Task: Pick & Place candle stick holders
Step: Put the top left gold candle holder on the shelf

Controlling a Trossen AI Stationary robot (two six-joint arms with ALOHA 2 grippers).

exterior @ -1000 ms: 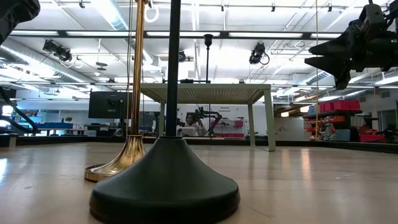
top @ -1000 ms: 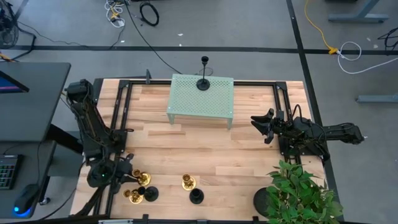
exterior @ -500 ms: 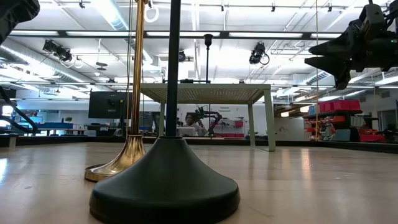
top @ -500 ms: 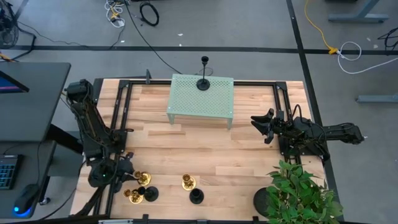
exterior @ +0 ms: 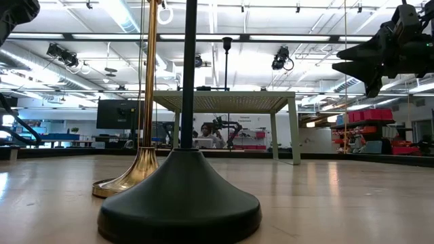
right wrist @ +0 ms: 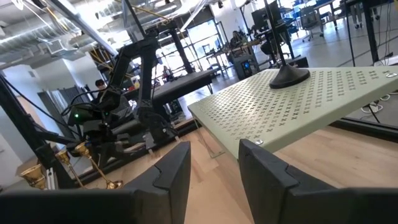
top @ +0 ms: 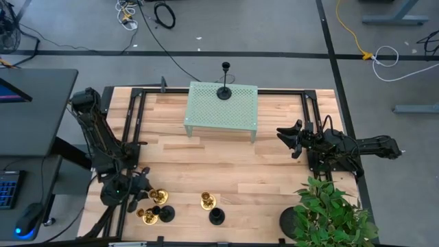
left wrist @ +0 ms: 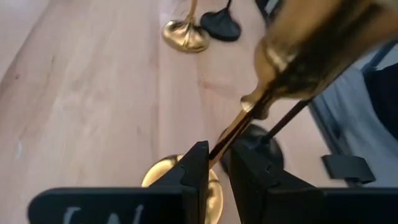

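Observation:
Near the table's front left, my left gripper is shut on a brass candlestick holder. Another brass holder and a black one stand on their bases just in front of it. A brass holder and a black holder stand at the front middle; they also fill the low view, brass and black. One black holder stands on the green perforated stand. My right gripper is open and empty above the table's right side. My left gripper has the brass holder's thin stem between its two fingers, well up the stem, clear of the flared base. The fingers come level from the table's left and lie across the stem. The base appears to rest on the table, with the cup above the fingers.
A leafy plant in a black pot stands at the front right corner. A black metal frame runs along the table's edges. Bare wood lies between the green stand and the front row of holders.
My left gripper has edged a little toward the table's right, toward the brass holder. The holders and my right arm have kept still.

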